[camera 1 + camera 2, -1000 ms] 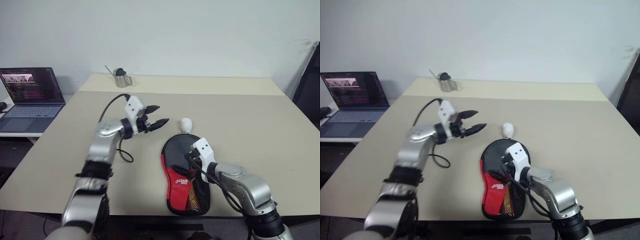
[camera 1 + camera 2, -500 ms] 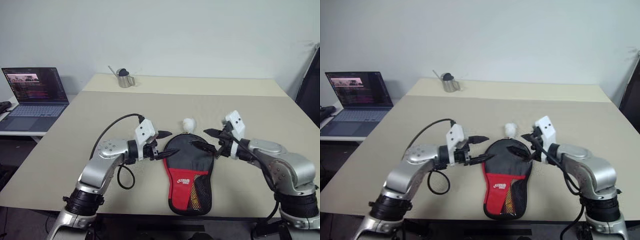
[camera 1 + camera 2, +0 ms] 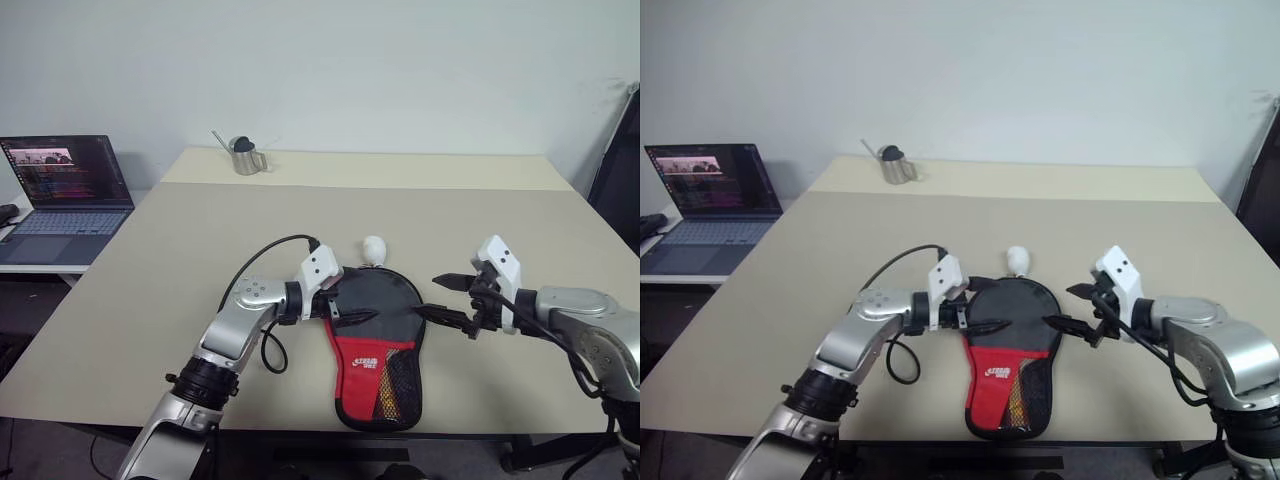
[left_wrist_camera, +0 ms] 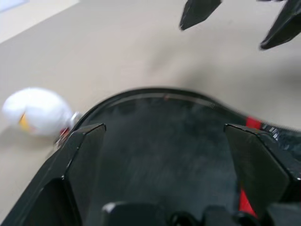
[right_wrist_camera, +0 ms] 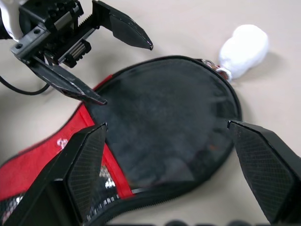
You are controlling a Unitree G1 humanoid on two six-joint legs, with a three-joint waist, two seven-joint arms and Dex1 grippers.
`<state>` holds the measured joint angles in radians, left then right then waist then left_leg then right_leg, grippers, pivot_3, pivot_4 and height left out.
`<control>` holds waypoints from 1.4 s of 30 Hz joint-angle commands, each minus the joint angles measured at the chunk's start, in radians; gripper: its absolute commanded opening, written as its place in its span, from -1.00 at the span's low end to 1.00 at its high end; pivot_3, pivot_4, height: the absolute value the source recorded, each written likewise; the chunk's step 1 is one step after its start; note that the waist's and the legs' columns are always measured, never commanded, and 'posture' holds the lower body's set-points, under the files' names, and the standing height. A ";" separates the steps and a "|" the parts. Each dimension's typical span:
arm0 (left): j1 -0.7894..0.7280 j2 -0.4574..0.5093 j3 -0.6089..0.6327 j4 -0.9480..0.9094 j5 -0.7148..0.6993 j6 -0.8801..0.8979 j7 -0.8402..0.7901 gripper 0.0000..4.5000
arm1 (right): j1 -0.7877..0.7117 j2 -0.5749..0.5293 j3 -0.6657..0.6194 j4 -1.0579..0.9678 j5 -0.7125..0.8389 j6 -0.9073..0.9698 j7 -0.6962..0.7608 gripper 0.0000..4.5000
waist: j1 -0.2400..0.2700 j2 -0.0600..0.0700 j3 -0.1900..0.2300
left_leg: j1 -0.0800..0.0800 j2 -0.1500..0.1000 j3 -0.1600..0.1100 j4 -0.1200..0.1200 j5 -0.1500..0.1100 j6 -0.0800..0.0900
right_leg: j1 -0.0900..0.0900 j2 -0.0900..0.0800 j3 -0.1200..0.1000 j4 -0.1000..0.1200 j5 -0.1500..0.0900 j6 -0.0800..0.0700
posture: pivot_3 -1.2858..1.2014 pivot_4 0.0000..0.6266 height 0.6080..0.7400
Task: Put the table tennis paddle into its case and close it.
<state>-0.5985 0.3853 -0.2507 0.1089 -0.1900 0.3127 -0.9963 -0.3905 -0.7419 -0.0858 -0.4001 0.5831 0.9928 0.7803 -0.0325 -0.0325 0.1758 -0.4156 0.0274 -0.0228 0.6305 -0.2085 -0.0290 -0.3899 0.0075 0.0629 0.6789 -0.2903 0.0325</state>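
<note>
Right now my two end effectors face each other across the case (image 3: 375, 340), which lies flat on the beige counter (image 3: 150, 290) in front of me. My left end effector (image 3: 345, 305) sits over the left edge of the case's black round part, its two black fingers spread wide and holding nothing. My right end effector (image 3: 450, 300) hovers just beside the right edge of that round part, also wide apart and empty.

Its black round part points away from me and its red part, with the white logo and black mesh pocket, points toward me. A small white object with a yellow mark (image 3: 373, 248) sits on the counter just beyond the round end, near what looks like the zip pull. Seen from my right wrist, the black edging stands apart from the top cover along the near side, and I see a dark gap there.

I cannot see the table tennis paddle; I judge it is already inside, since the case lies full and flat. I judge the task is not yet done; the zip still has to be pulled shut.

Farther off stand a small metal pitcher (image 3: 241, 156) and, on a side table, an open laptop (image 3: 62, 190).
</note>
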 commanded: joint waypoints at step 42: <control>0.078 -0.071 -0.064 0.072 0.101 -0.099 0.063 0.98 | -0.860 0.586 0.156 1.627 -0.546 -0.772 -0.344 1.00 | -0.007 0.003 0.001 | 0.000 0.002 0.000 -0.001 0.000 0.000 | -0.002 -0.001 0.001 0.002 0.002 -0.004 | 0.03 -0.52 1.00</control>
<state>-0.5248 0.3117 -0.3163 0.2023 -0.0925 0.2151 -0.9317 -1.2063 -0.1582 0.0913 1.2323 0.0479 0.2470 0.4381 -0.0390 -0.0296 0.1772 -0.4155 0.0294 -0.0224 0.6293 -0.2085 -0.0291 -0.3917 0.0065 0.0639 0.6808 -0.2883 0.0283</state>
